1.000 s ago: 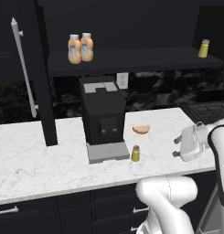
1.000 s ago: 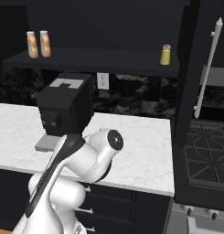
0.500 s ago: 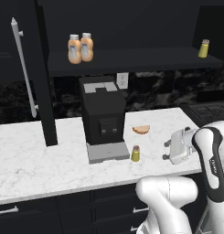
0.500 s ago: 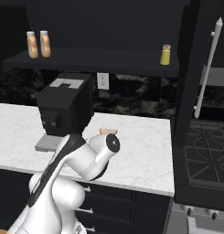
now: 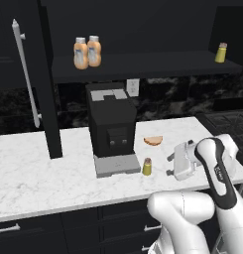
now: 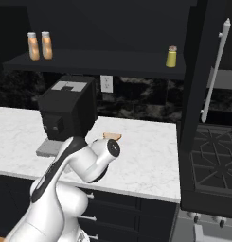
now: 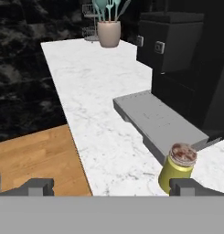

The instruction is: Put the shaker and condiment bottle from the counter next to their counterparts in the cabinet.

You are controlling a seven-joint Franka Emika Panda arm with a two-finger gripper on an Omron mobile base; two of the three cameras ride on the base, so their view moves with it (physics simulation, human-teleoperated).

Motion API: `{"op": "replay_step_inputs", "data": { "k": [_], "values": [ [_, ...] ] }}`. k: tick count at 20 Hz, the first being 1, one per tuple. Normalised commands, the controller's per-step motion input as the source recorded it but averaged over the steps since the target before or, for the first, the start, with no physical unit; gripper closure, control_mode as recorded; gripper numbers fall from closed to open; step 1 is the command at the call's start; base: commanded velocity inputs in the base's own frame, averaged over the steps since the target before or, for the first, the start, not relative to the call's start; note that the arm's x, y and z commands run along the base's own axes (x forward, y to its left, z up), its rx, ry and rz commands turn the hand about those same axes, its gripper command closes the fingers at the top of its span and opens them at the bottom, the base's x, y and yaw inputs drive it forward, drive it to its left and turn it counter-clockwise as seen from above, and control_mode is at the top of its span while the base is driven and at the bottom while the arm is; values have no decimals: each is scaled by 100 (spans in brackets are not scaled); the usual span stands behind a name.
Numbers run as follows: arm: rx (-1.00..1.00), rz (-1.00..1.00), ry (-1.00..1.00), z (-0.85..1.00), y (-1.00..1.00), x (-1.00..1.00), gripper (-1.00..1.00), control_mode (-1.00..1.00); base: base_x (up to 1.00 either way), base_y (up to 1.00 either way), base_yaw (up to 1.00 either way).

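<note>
White marble counter (image 5: pixel 38 178) carries the shaker (image 5: pixel 147 166) upright, cap up, beside the coffee machine's grey tray (image 5: pixel 117 164), the gripper (image 7: pixel 111 186) spread wide nearby.

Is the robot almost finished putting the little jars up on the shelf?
About halfway. Two orange bottles already stand side by side on the cabinet shelf, so that part looks done. The shaker is on the counter, by the coffee machine's tray. The gripper is open, low beside it, gripping nothing yet. Left: grab it and set it by the other shaker up top.
</note>
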Motion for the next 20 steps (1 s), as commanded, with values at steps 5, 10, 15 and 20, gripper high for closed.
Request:
{"op": "replay_step_inputs", "data": {
  "k": [5,10,15,20],
  "values": [
    [0,7,-1,-21,0,25,-100,-100,0,0,0],
    [0,3,0,-12,0,24,-100,-100,0,0,0],
    [0,0,0,0,0,25,-100,-100,0,0,0],
    [0,1,0,-11,0,18,-100,-100,0,0,0]
  ]
}}
